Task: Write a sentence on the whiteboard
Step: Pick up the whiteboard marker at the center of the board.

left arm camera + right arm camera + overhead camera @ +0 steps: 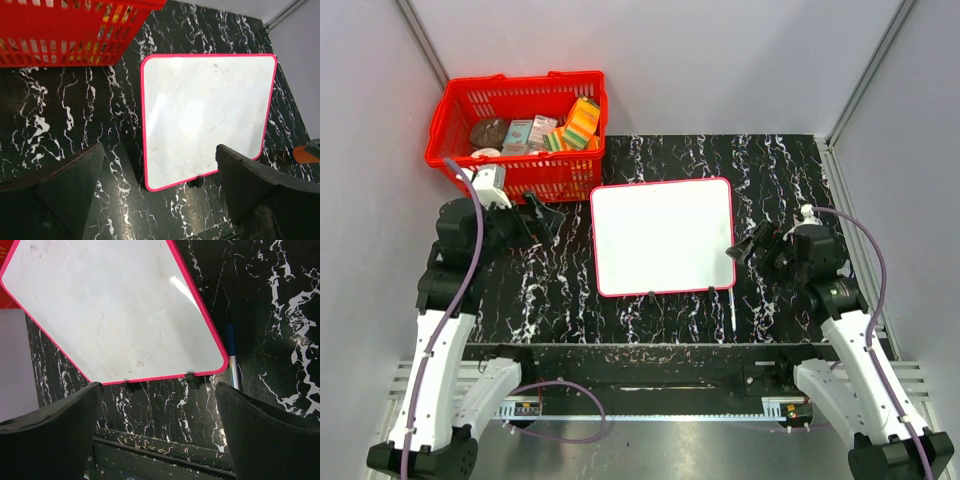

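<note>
We log the whiteboard (662, 237) flat at mid-table, faint smudges only. Marker (733, 303) beside its near right corner. Left gripper (542, 213) and right gripper (748, 248) flank it, jaws spread, empty.

Bright, even light; glare streak on whiteboard (110, 310) in right wrist view; near jaws dark, blurred.

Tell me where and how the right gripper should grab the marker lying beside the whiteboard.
Probably its white barrel, mid-length, from straight above. The marker lies flat on the table, pointing near to far, just right of the near corner of the whiteboard, so the right gripper should close across its thin width.
</note>
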